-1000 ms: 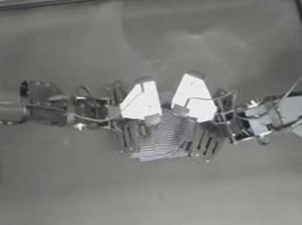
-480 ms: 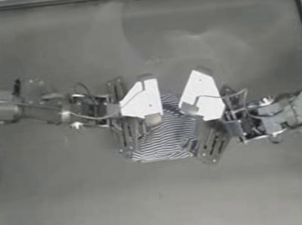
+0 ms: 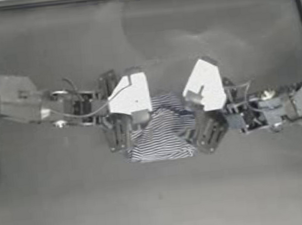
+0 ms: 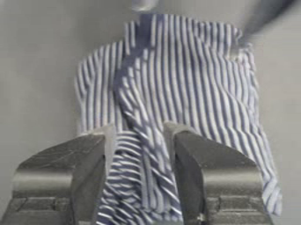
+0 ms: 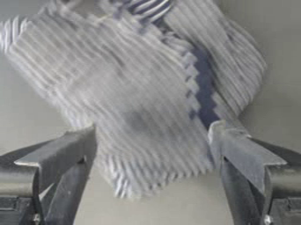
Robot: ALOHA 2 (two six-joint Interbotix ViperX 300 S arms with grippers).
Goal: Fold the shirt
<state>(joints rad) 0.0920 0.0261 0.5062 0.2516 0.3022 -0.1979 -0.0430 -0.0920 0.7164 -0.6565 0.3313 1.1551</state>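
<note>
Jaws of left gripper apart over bunched shirt at table centre; right gripper jaws spread, fabric between, not pinched. Risk: uneven lift, fold skews or slips.

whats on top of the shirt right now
Both end effectors sit over the bunched shirt: the left end effector at one side, the right end effector at the other. Their white wrist housings cover only the shirt's upper sides, so its upper middle can be seen between them.
</note>
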